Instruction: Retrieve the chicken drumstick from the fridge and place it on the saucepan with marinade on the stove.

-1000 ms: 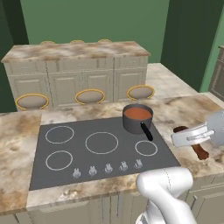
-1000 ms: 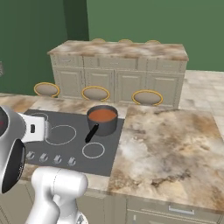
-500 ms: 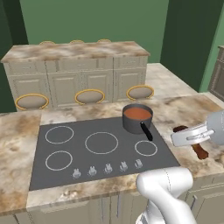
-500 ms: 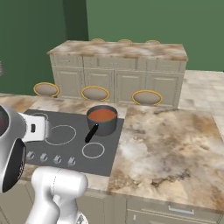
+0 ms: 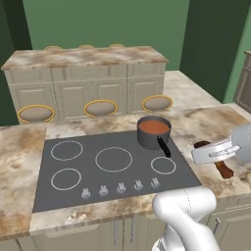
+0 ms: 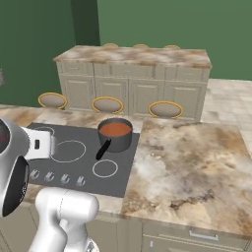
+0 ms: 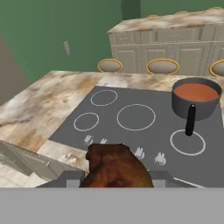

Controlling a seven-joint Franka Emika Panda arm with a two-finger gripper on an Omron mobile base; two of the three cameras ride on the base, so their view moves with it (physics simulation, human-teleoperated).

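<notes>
Gripper part-closed on chicken drumstick, held up in front of stove. Saucepan with marinade sits on stove's rear right corner.

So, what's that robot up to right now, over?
Pincer shut on chicken drumstick. Saucepan of marinade waiting on stove. Path looks clear.

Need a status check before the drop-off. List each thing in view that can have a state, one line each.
chicken drumstick: held in the gripper, off the counter.
gripper: shut on the chicken drumstick.
saucepan: upright on the stove's back right, uncovered, handle toward the knobs.
marinade: fills the saucepan, nothing in it yet.
stove: other burners bare.
</notes>
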